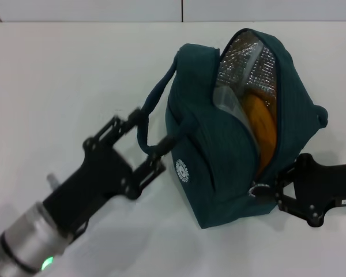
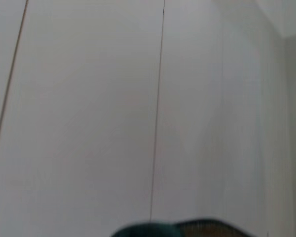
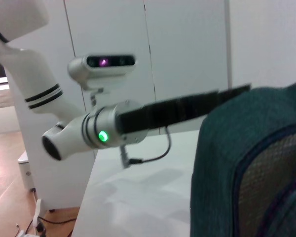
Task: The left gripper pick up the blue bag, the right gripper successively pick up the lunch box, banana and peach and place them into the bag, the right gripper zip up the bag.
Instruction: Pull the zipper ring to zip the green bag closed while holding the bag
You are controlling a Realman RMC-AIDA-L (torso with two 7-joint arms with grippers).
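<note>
The blue bag (image 1: 219,167) lies tilted on the white table, its mouth open and its silver lining (image 1: 248,63) showing. Something orange-yellow (image 1: 260,124) sits inside beside a greyish clear piece; I cannot tell lunch box, banana or peach apart. My left gripper (image 1: 148,140) is at the bag's left, open around the carry handle (image 1: 153,101). At the bag's lower right corner, my right gripper (image 1: 272,189) pinches the zipper pull (image 1: 257,190). The bag's cloth (image 3: 246,163) fills the right part of the right wrist view, and a sliver of the bag (image 2: 153,230) shows in the left wrist view.
The white table (image 1: 57,75) stretches to the left and behind the bag up to a pale wall (image 1: 179,8). In the right wrist view the left arm (image 3: 103,133) with a green light and its wrist camera (image 3: 103,61) stand beyond the bag.
</note>
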